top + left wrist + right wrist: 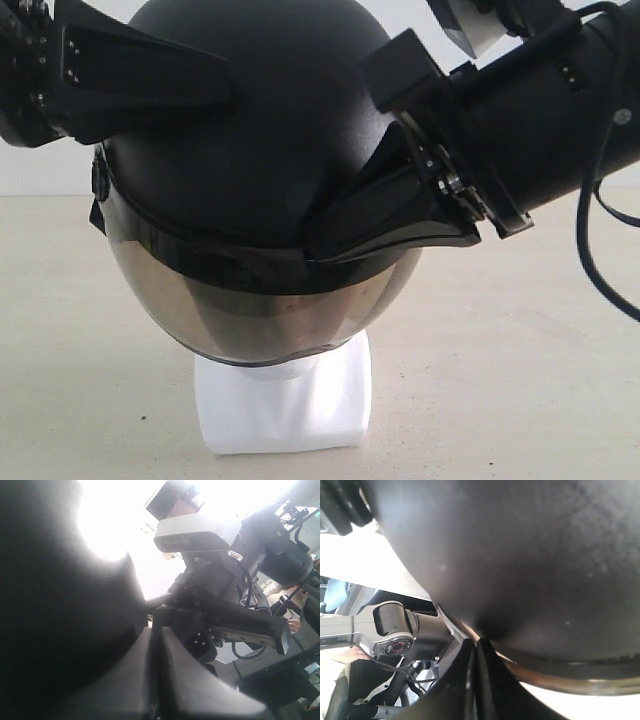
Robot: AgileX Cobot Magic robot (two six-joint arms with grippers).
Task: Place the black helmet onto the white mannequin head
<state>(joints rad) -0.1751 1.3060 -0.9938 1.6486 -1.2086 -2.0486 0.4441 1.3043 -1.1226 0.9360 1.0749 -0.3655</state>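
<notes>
One left gripper (215, 78) reaches in at the upper left, its two fingers pressed together with nothing between them, their tip lying against the crown of the one black helmet (270, 130); the helmet sits over the one white mannequin head (290, 405), hiding all but the neck and squarish base, which stand on the pale tabletop (520, 380); a single smoky visor (240, 310) curves across the front; one right gripper (330, 243), fingers likewise closed on each other, rests against the helmet's right side just above the visor's upper edge.
</notes>
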